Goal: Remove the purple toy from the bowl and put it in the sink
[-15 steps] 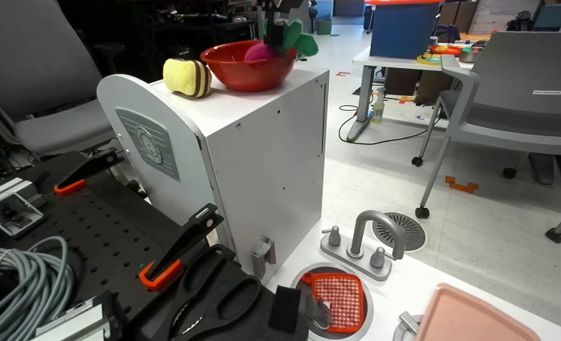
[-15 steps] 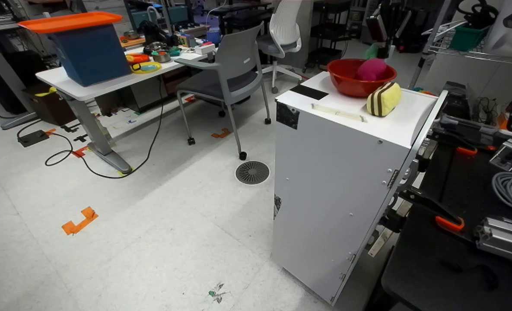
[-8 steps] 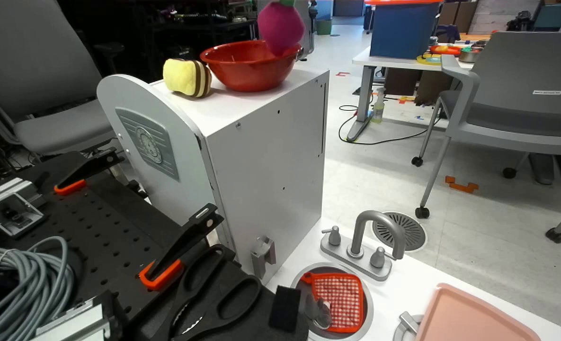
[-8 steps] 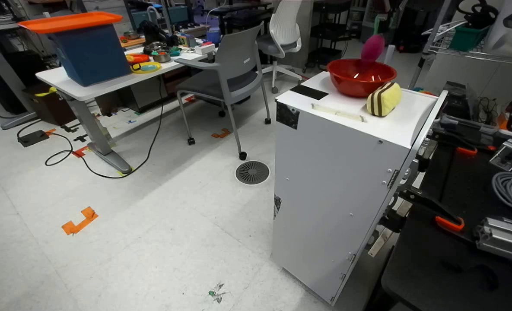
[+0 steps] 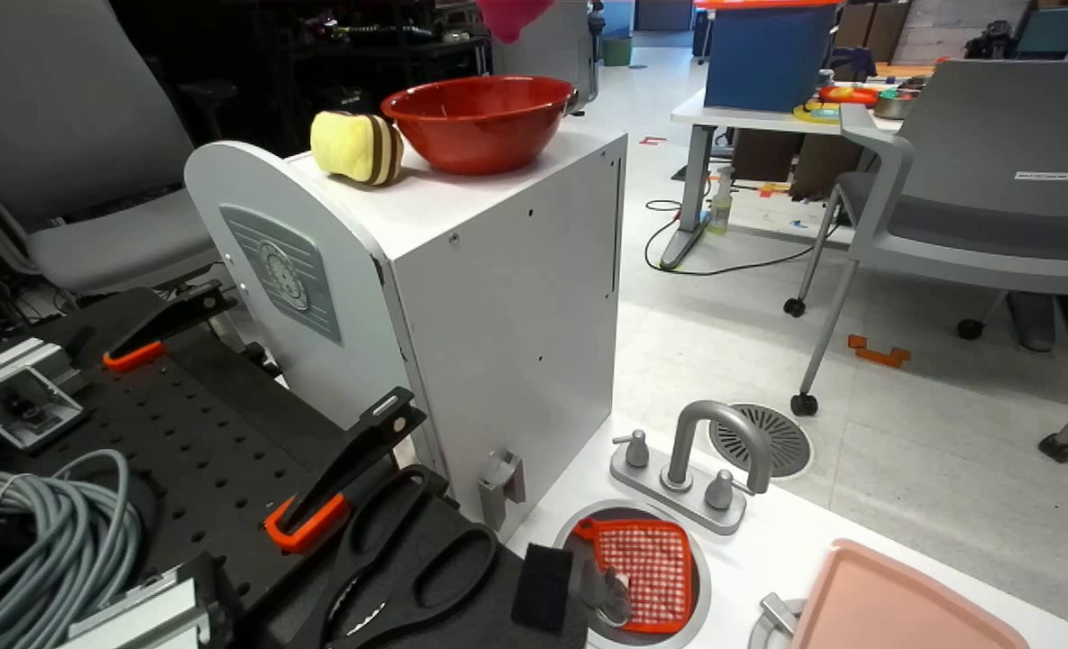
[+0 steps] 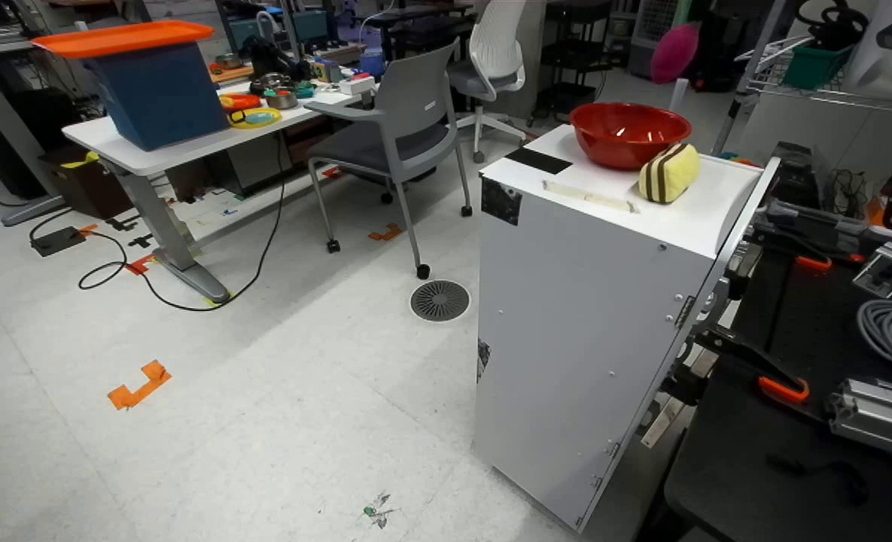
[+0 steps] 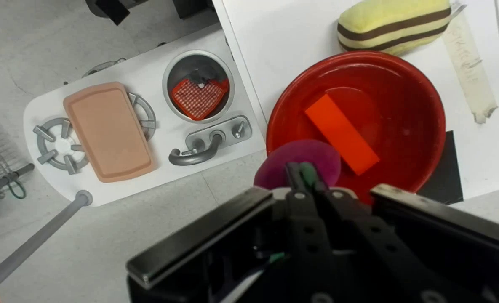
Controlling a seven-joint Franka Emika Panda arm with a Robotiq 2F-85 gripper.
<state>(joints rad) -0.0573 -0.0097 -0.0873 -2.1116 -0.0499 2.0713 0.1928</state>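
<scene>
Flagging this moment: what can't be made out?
Purple toy: top cut off by the upper edge in an exterior view; partly behind the hand in the wrist view.
Tape: writing too faint to read, wrist view.
Sink: floor partly covered by the red checked item, wrist view.

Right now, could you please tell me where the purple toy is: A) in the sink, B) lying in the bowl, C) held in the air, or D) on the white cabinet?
C: the end effector grips the purple toy in the wrist view, and both exterior views show a gap between it and the bowl below.
</scene>
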